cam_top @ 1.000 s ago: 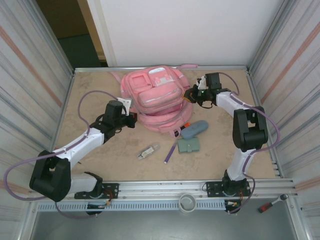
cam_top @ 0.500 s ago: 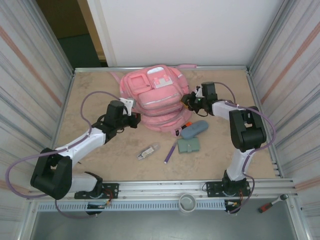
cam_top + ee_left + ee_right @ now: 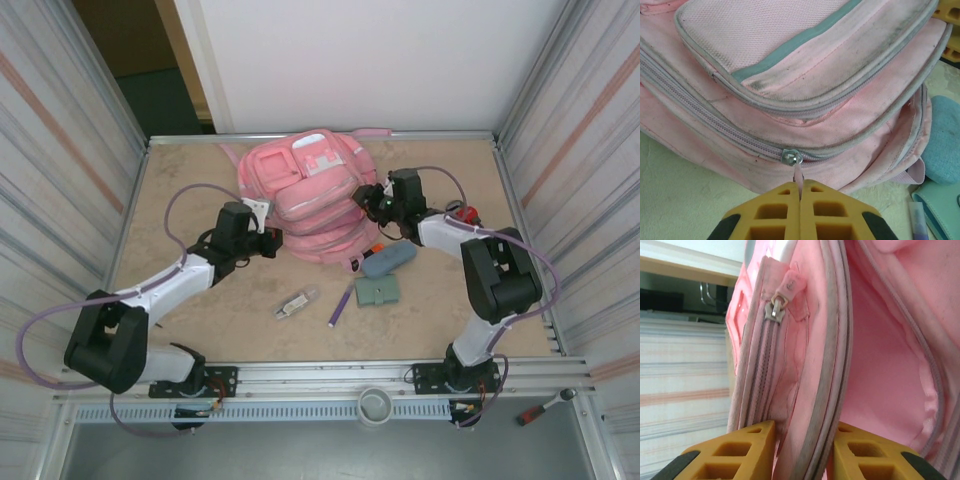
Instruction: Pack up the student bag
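The student bag (image 3: 305, 195) lay at the far middle of the tabletop (image 3: 440, 320), front pockets up, between the two arms. The left gripper (image 3: 800, 185) was pressed together on the pink zip pull (image 3: 798, 172) of the bag's lower zip on its left side. The right gripper (image 3: 804, 437) stood partly spread at the bag's right side, a zipped fabric edge between its fingers, with a grey-blue pouch (image 3: 388, 259) lying just beside the bag's near edge.
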